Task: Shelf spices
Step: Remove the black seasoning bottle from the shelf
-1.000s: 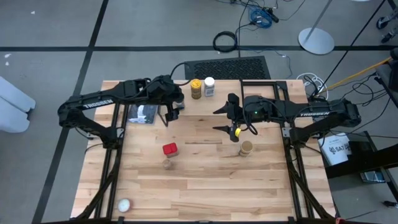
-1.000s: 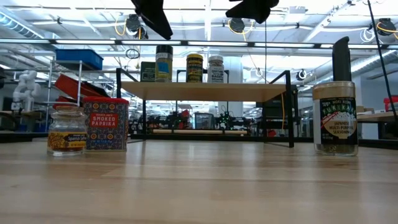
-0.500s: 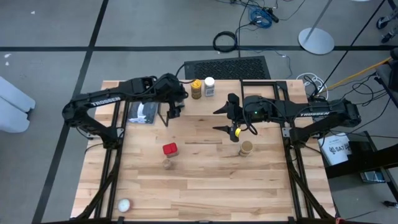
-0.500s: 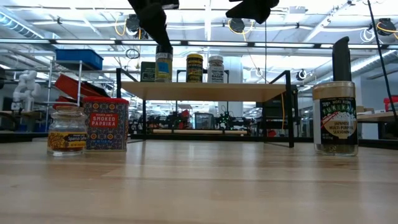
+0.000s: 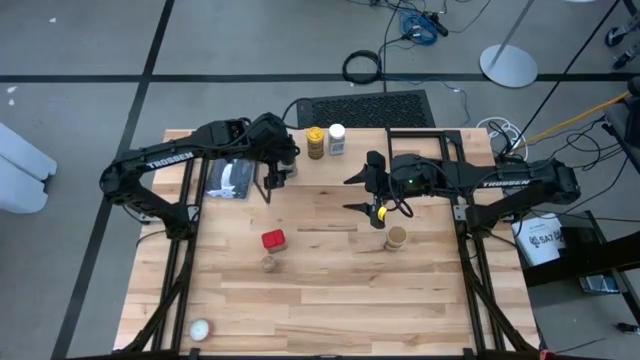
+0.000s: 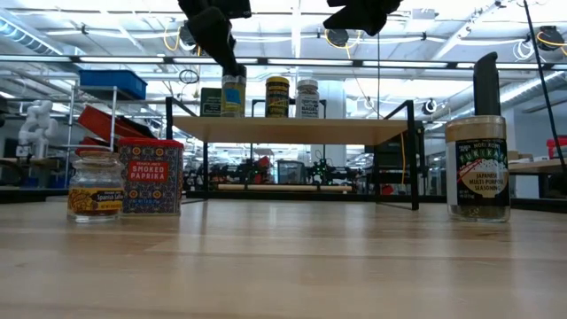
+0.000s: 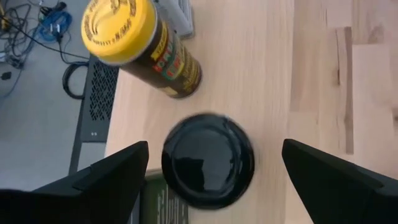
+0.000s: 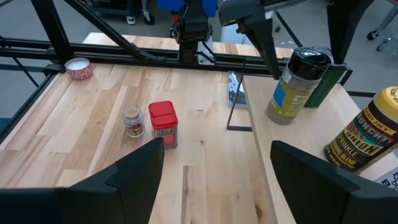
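Left gripper (image 7: 208, 186) hangs wide open right over the black-lidded jar (image 7: 208, 160) on the shelf (image 6: 288, 129), holding nothing. Beside that jar stand the yellow-lidded jar (image 5: 315, 141) and white-lidded jar (image 5: 336, 138). Down on the table, the red tin (image 5: 273, 240) and small jar (image 5: 268, 263) sit together. Right gripper (image 5: 366, 192) waits open over the table, near the tan-lidded jar (image 5: 396, 238).

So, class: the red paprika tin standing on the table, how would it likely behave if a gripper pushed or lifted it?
The red tin has flat square sides and stands upright, so it should probably slide rather than roll. It is taller than wide, so a high push might tip it. Metal walls likely stay stiff in a grip, perhaps slightly slippery.
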{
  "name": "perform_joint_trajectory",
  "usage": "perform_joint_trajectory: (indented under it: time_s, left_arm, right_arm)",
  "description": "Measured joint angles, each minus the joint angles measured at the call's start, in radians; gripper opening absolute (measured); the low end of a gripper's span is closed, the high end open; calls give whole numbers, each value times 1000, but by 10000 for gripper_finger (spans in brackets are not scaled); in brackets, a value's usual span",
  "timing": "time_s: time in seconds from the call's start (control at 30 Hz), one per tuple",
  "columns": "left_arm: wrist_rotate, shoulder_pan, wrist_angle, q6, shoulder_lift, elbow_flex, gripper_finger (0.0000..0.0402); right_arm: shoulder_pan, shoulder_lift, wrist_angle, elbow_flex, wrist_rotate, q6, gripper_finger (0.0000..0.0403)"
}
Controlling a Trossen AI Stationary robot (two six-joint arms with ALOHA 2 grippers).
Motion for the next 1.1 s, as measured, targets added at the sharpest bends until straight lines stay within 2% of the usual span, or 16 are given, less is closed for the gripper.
perform_joint_trajectory:
  time_s: [0.33,0.77,1.1]
  left_arm:
    - [48,0,6,8,0,0,376]
    - [63,0,2,30,0,0,284]
    - [54,0,1,26,48,1,271]
  right_arm:
    - [0,0,1,0,0,0,281]
    - [0,0,4,0,0,0,281]
    - [0,0,4,0,0,0,281]
